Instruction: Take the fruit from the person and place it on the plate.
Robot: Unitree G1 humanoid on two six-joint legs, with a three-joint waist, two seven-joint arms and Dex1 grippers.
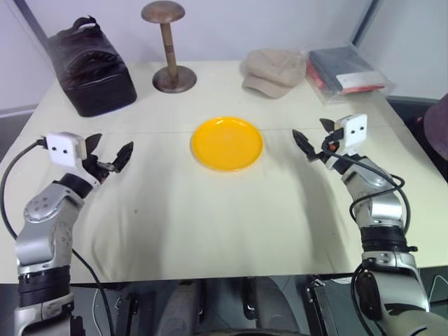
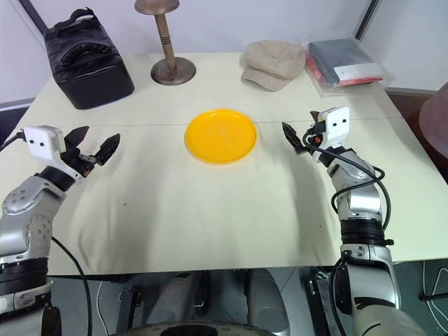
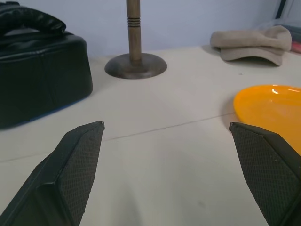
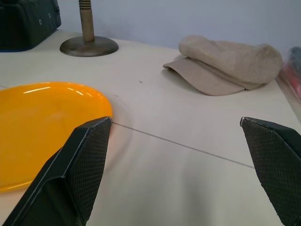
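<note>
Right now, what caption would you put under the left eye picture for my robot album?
Both grippers, left and right, open above the table, flanking an empty orange-yellow plate.

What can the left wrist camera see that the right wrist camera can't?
The left wrist view alone shows most of the black bag and the left gripper, open. The right wrist view alone shows the right gripper, open and empty. Both share the orange plate, the beige cap, the wooden stand and the table.
</note>
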